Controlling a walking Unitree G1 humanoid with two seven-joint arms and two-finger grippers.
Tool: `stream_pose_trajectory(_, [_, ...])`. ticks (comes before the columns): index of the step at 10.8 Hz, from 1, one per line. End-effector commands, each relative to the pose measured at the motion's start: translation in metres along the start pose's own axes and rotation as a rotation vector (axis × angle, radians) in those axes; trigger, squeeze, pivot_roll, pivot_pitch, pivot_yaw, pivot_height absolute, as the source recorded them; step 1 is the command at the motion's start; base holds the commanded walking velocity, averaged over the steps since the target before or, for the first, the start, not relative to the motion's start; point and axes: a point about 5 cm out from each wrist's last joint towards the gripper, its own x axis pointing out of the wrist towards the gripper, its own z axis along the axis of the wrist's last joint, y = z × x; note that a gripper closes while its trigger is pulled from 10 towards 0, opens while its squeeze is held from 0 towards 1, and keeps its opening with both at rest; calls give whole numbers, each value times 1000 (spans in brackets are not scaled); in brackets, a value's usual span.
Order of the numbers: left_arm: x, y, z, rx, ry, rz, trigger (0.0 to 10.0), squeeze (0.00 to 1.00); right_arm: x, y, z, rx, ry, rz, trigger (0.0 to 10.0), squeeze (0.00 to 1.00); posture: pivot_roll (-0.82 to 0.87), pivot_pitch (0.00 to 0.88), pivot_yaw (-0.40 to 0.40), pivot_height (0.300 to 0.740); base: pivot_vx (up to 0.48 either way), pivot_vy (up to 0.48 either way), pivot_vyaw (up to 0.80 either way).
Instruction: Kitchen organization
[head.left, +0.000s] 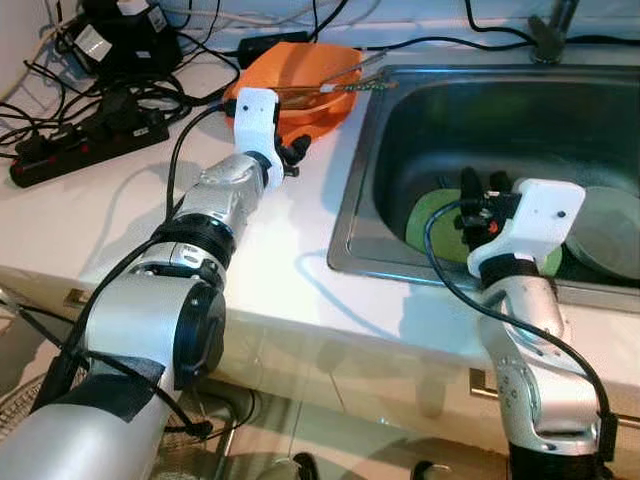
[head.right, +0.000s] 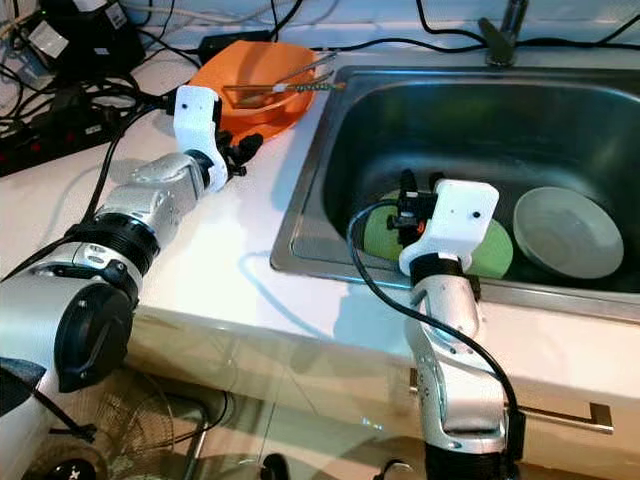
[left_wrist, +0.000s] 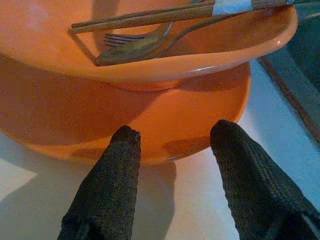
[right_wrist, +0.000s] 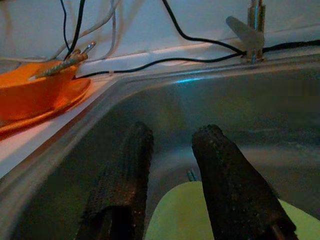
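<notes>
While my left gripper (left_wrist: 172, 150) sits wide open just short of the orange plate (left_wrist: 200, 115), nudging it could tip the orange bowl (left_wrist: 150, 55) and spill the chopsticks (left_wrist: 150, 16). Right gripper (right_wrist: 172, 150) hangs open, empty, over the green plate (head.right: 490, 250) in the sink (head.right: 330, 150).

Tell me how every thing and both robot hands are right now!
left gripper: open, empty, at the orange plate
right gripper: open, empty, over the sink
orange bowl: upright on orange plate, holding chopsticks, fork, spoon
green plate: flat in sink
grey plate: in sink
</notes>
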Motion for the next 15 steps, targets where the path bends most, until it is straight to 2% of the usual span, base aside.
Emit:
stream_pose_trajectory(1, [-2,0,-31,-48,120,-7,10000,0,-2,4,0,3,12,13,10000,0,-70,226,155,740,0,0,0])
stream_pose_trajectory(3, [-6,-4,-63,-54,237,-35,10000,0,1,9,-4,8,32,41,10000,0,-41,219,131,740,0,0,0])
stream_pose_trajectory(6, [-10,-4,-74,-47,290,-74,10000,0,8,12,-4,11,30,61,10000,0,-21,202,119,740,0,0,0])
stream_pose_trajectory(8, [-9,-1,-60,-56,255,-95,10000,0,16,14,-3,14,18,72,10000,0,14,182,110,740,0,0,0])
stream_pose_trajectory(9, [-8,2,-45,-78,215,-100,10000,0,20,16,-3,19,11,81,10000,0,27,169,110,740,0,0,0])
stream_pose_trajectory(11, [-9,0,-33,-129,179,-124,10000,0,26,18,-3,24,1,90,10000,0,40,148,107,740,0,0,0])
stream_pose_trajectory(13, [-10,-4,-33,-154,172,-134,10000,0,29,18,-3,22,-6,94,10000,0,43,138,99,740,0,0,0])
stream_pose_trajectory(15, [-19,3,-34,-187,155,-95,10000,0,36,21,-2,19,-14,120,10000,0,54,123,70,740,0,0,0])
